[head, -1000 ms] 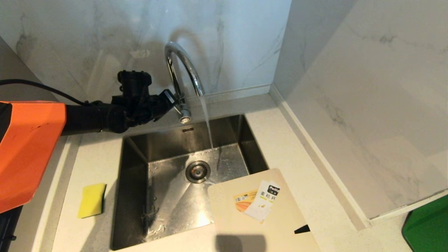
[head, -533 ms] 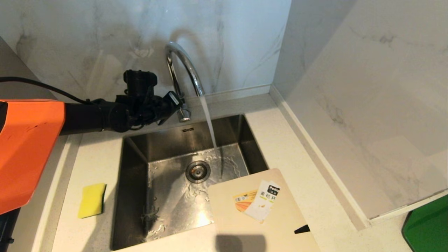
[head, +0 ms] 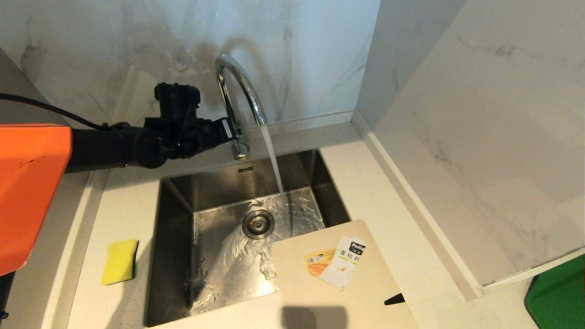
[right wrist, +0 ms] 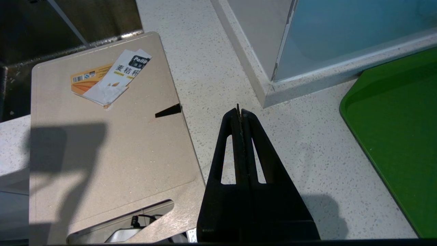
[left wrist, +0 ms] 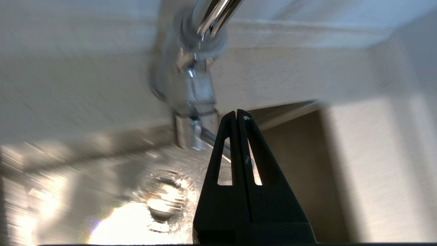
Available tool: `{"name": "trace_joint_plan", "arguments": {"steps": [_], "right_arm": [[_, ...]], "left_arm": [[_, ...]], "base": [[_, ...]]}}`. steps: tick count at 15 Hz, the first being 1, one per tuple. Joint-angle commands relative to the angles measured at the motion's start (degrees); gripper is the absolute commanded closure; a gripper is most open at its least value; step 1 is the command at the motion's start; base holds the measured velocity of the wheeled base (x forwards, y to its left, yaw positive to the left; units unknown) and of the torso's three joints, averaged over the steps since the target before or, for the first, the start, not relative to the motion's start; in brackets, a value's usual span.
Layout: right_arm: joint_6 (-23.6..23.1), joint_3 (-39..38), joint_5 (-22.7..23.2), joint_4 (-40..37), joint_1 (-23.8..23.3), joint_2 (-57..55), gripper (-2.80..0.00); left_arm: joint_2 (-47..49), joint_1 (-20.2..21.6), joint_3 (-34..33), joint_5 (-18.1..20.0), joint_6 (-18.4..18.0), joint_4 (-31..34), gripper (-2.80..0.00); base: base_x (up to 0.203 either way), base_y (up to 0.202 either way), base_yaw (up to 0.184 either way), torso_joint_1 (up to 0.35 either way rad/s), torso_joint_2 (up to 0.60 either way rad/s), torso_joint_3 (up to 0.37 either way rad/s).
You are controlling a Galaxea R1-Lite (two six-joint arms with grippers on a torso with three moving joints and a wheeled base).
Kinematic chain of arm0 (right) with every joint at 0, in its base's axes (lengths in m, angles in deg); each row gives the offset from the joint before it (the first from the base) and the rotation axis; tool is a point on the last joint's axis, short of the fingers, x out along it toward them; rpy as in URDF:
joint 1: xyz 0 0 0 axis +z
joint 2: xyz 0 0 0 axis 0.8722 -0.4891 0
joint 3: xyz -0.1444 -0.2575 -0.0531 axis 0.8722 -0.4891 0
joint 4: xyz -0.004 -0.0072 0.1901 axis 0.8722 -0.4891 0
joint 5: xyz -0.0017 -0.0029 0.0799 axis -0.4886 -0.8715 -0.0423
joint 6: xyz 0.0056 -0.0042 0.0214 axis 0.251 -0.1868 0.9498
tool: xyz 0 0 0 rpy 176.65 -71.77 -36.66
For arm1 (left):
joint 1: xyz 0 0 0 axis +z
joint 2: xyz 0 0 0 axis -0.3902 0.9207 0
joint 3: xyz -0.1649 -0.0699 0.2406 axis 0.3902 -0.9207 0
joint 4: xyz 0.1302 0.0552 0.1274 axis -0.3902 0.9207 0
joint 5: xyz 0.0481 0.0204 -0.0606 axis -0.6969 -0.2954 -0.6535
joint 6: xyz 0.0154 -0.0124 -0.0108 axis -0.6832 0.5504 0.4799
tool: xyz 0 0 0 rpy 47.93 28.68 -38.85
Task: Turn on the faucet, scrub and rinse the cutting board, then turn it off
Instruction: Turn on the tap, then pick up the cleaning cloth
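taking the stainless steel sink (head: 183,256) as the landmark: on the pale speckled tabletop (head: 411,256) to its left lies a yellow rectangular sponge (head: 120,261). behind the sink's back rim, the black left gripper (head: 231,130) is at the base of the tall chrome gooseneck faucet (head: 237,82), its two fingers pressed together with nothing between them; in the left wrist view the tip sits just beside the faucet's small side lever (left wrist: 191,133), though contact cannot be told for sure. water runs from the spout into the sink basin. over the sink's front right corner rests the large pale beige cutting board (head: 338,278) with its white-and-orange paper label (head: 336,261), dry by the look of it. to the sink's right, the black right gripper (right wrist: 240,114) hangs over the tabletop beside the board, fingers closed and empty.

the turning-on step looks finished. the next move likely calls for leaving the lever and fetching the sponge for scrubbing.
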Motion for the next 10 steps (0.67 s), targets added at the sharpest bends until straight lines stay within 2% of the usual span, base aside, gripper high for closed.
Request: {"name": "trace_joint_plan", "arguments": {"steps": [1, 3, 7, 10], "right_arm": [[0.01, -0.09, 0.00, 0.00, -0.02, 0.09, 0.00], [0.01, -0.09, 0.00, 0.00, -0.02, 0.00, 0.00], [0.01, -0.09, 0.00, 0.00, -0.02, 0.04, 0.00], [0.01, -0.09, 0.00, 0.00, -0.01, 0.00, 0.00]], "left_arm": [[-2.69, 0.82, -0.79, -0.15, -7.40, 0.28, 0.00], [-4.99, 1.44, -2.97, -0.04, -10.68, 0.78, 0.00], [-10.10, 2.88, -8.17, 1.60, -11.97, 4.97, 0.00], [-14.68, 4.02, -8.55, 2.50, -13.08, 17.83, 0.00]], "base": [[0.000, 0.000, 0.000, 0.000, 0.00, 0.000], [0.000, 0.000, 0.000, 0.000, 0.00, 0.000], [0.000, 0.000, 0.000, 0.000, 0.00, 0.000], [0.000, 0.000, 0.000, 0.000, 0.00, 0.000]]}}
